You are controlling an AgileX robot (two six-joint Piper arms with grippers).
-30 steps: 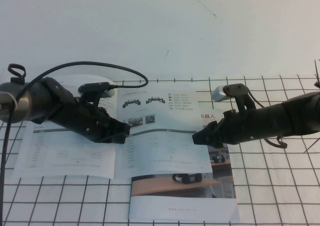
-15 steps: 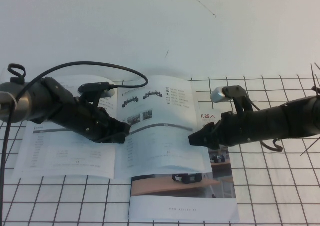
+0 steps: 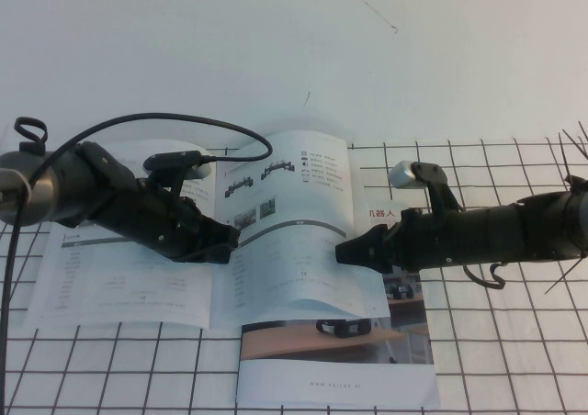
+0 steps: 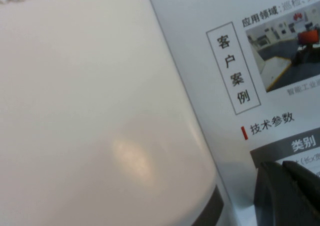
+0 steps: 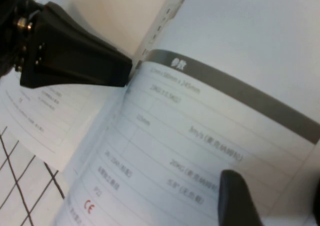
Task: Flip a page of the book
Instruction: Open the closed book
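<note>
1. High view showed the book (image 3: 184, 250) lying open on the gridded table (image 3: 514, 360), with the page (image 3: 303, 241) on its right half bowed upward, its right edge lifted off what lay beneath.
2. The right gripper (image 3: 344, 252) sat at that lifted right edge, about midway between the page's far and near ends, its tip touching or just under the paper; which of the two could not be told.
3. In the right wrist view one dark fingertip (image 5: 235, 196) lay over the spec table on the page (image 5: 200, 116), and the other fingertip was only a dark edge at the frame's side, so the fingers stood apart and clamped on nothing.
4. The left gripper (image 3: 230, 243) rested on the book near its spine, just left of the curved page; its fingers were together.
5. Counted: two arms, one open book, and one second booklet (image 3: 335, 360) with a wood-toned photo, lying partly under the book's near right corner.
6. The page carried two small black chassis photos near its far end, one dark grey bar and one table of figures.
7. Readable print in the left wrist view: "客户案例" in a box and the heading "技术参数" on the book (image 4: 225, 86).
8. A "CE" mark showed in red low on the page in the right wrist view.
9. Large characters "机器人" appeared on the sheet right of the page in the high view.
</note>
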